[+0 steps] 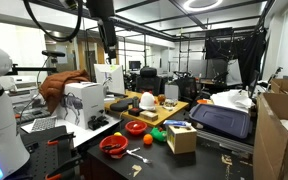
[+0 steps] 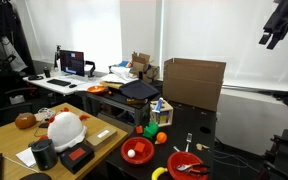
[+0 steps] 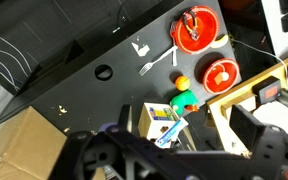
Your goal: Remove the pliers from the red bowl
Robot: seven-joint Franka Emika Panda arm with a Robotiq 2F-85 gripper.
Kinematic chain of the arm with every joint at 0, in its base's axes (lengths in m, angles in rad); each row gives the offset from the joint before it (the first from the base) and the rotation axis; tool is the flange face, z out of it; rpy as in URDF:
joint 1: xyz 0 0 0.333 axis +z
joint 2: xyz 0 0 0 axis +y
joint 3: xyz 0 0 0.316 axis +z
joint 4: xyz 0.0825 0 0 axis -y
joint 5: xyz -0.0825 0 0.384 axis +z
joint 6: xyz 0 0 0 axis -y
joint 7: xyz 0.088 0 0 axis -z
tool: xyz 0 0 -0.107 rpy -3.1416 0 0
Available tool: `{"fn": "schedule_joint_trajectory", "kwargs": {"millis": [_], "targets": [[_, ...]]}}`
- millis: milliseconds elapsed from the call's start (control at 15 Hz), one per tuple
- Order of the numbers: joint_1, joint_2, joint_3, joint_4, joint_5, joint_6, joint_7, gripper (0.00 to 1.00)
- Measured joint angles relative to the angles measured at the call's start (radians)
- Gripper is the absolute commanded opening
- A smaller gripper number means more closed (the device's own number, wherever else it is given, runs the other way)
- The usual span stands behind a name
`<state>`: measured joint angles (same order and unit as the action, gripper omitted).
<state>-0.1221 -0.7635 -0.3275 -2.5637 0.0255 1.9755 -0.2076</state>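
High above the matte black table (image 3: 79,95), the gripper (image 3: 179,158) hangs with its dark jaws spread wide, grasping nothing. Well below and ahead of it sits the red bowl (image 3: 208,38), which is round, shallow and glossy. The pliers (image 3: 191,26), a small dark tool, lie inside it. A smaller red bowl (image 3: 221,75) sits near it, and a small wooden box (image 3: 162,122) stands beneath the jaws.

Lab: black table (image 3: 84,95), wood desk (image 2: 6,135), ceiling light (image 1: 202,4).
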Motion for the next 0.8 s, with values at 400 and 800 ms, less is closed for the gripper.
{"fn": "schedule_joint_trajectory", "kwargs": {"millis": [400,800], "targets": [[0.002,0.092,0.067,-0.068,0.001,0.141,0.002,1.00],[0.015,0.203,0.139,-0.156,0.001,0.394,0.036,1.00]]}}
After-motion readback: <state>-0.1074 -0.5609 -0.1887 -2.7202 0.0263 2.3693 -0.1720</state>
